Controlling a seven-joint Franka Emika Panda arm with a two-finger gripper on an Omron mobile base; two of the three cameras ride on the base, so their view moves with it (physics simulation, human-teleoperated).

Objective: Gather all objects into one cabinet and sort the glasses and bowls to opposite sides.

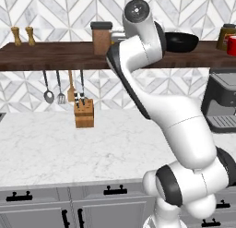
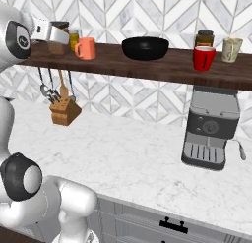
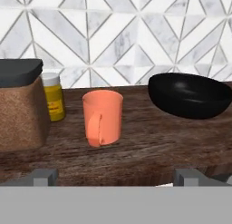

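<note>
Your orange cup (image 3: 103, 117) stands upright on the dark wooden shelf (image 3: 149, 153), near the middle of the hand view, with what looks like a handle on the side facing the camera. In the right base view the same cup (image 2: 86, 48) sits toward the left part of the shelf (image 2: 147, 65). The black bowl (image 3: 189, 94) rests on the shelf to the cup's right, apart from it; you can see it (image 2: 145, 47) again in the right base view near the shelf's middle, and its rim (image 1: 182, 41) peeks out behind the arm in the left base view.

To the cup's left a small yellow jar (image 3: 53, 96) with a white lid stands just beside a brown canister (image 3: 20, 109) with a dark lid.

The gripper (image 3: 115, 175) faces the cup from in front of the shelf edge. Its two fingertips (image 3: 43, 175) stand wide apart at the bottom of the hand view and hold nothing; neither touches the cup.

Further right on the shelf you see a red mug (image 2: 204, 58), a white mug (image 2: 231, 49) and a dark-lidded jar (image 2: 204, 39). Below, on the marble counter (image 2: 128, 158), stand a knife block (image 2: 65, 112) and a coffee machine (image 2: 211, 134). Utensils (image 1: 60, 88) hang under the shelf.
</note>
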